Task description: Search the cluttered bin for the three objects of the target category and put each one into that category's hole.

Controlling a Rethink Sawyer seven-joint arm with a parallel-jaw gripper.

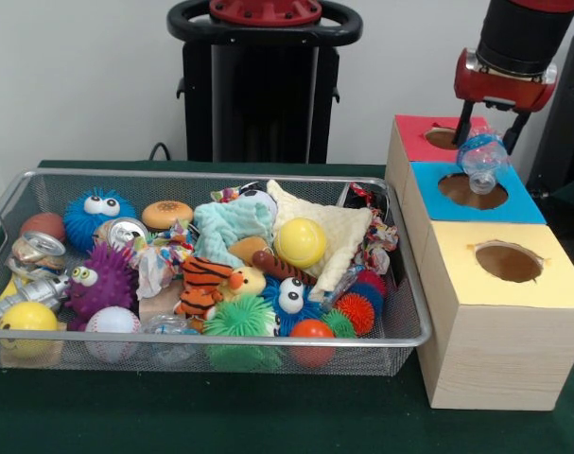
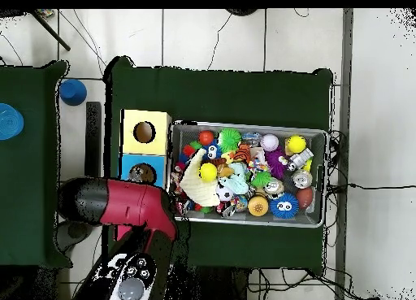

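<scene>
Clear plastic bottle [image 1: 482, 159] hangs pinched in the gripper [image 1: 486, 142]. It sits right over the blue box's hole [image 1: 472, 191], ready to drop in.

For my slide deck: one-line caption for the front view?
Gripper holds a clear plastic bottle over the blue box's hole, beside a wire bin of toys.

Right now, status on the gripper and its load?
Gripper shut on crushed plastic bottle. Bottle hanging over blue box's hole, not yet dropped. Nothing blocking the hole.
</scene>
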